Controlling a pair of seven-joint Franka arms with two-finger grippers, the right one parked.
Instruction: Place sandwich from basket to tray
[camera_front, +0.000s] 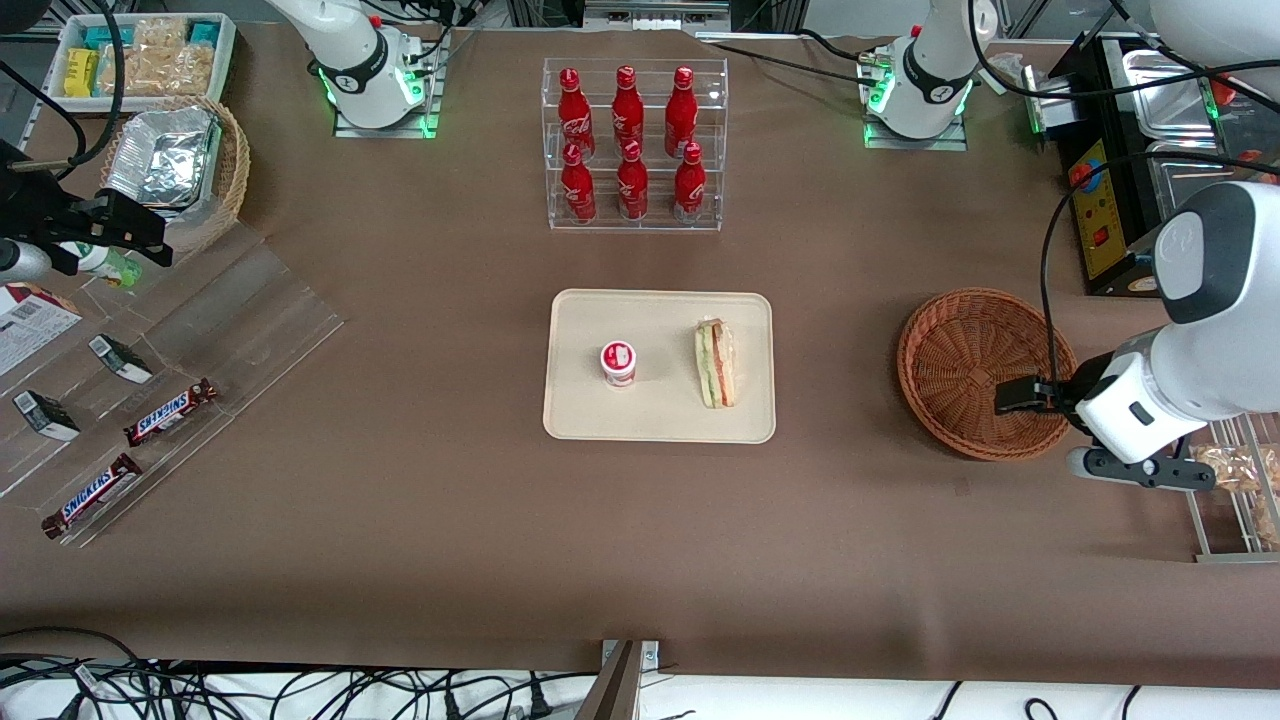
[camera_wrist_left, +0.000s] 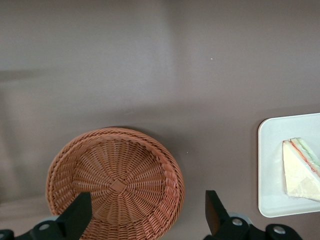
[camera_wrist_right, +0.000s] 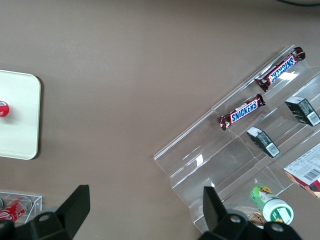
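The wrapped wedge sandwich (camera_front: 715, 363) lies on the cream tray (camera_front: 660, 420), beside a small red-and-white cup (camera_front: 618, 362); the left wrist view also shows the sandwich (camera_wrist_left: 301, 171) on the tray (camera_wrist_left: 270, 197). The reddish-brown wicker basket (camera_front: 975, 360) stands toward the working arm's end of the table with nothing in it, and it shows in the left wrist view (camera_wrist_left: 117, 185) too. My left gripper (camera_front: 1020, 395) hovers above the basket's edge nearer its own arm. It is open and holds nothing, its fingers (camera_wrist_left: 77, 215) spread wide.
A clear rack of red cola bottles (camera_front: 632, 140) stands farther from the front camera than the tray. A clear stepped display with Snickers bars (camera_front: 170, 412) and a tan basket of foil containers (camera_front: 175, 165) lie toward the parked arm's end. A black appliance (camera_front: 1130, 160) stands near the working arm.
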